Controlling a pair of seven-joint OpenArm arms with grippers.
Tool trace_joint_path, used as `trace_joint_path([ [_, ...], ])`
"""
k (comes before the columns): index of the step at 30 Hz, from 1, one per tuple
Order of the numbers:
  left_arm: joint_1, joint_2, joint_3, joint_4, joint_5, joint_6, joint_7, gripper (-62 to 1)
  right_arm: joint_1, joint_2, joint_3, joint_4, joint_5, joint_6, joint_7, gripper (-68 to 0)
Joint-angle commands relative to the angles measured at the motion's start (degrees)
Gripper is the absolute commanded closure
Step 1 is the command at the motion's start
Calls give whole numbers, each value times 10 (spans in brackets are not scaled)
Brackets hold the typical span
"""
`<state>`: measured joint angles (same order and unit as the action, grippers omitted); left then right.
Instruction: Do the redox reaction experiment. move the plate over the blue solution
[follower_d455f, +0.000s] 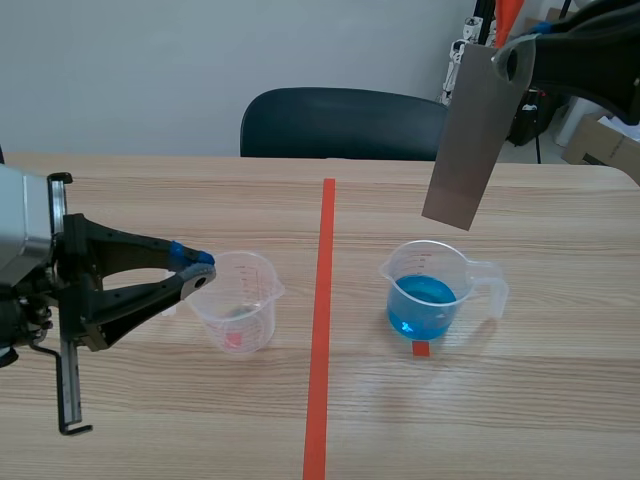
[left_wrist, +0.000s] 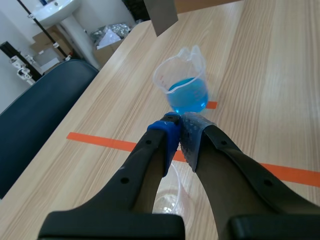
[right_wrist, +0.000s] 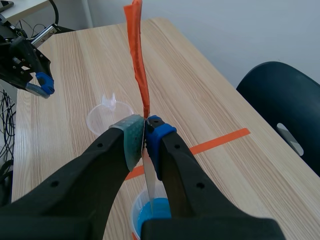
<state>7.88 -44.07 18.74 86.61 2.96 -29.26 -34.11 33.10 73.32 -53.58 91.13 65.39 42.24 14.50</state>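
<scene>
Scene view, near to far. Left hand (follower_d455f: 203, 270): fingers together, tips in the air short of the clear measuring cup (follower_d455f: 240, 300), near-left on the table (follower_d455f: 560, 400). The cup wall is not pinched between them.

Right of the orange tape line (follower_d455f: 320, 350), at about the same depth: second measuring cup (follower_d455f: 445, 295), spout left, handle right, holding the blue solution (follower_d455f: 420, 303).

Above it and a little farther: metal plate (follower_d455f: 472, 135), clamped at its top edge by the right hand (follower_d455f: 512, 58), clear of table and cup. Long axis steep, top end leaning right. Lower edge hangs just above the cup's rim, slightly toward its far side.

Right wrist view: plate seen edge-on between the closed pads, lower end pointing down at the blue.

Judgement: the right arm is the working arm. The offset looks small; a short shift near and left should centre the lower edge over the liquid.

Dark chair (follower_d455f: 340, 120) beyond the far table edge.
</scene>
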Motion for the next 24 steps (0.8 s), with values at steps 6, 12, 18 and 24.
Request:
trace_joint_path([
  [6,-52,56,16,5,21,-20,62,-38,9,3,7,3,8,5,6,-6],
  [12,-99,116,56,5,67,-19,114,-37,9,3,7,3,8,5,7,-6],
  [18,-132,170,87,5,96,-4,169,-36,9,3,7,3,8,5,7,-6],
  [24,-158,197,111,2,115,16,196,-36,9,3,7,3,9,5,7,-6],
])
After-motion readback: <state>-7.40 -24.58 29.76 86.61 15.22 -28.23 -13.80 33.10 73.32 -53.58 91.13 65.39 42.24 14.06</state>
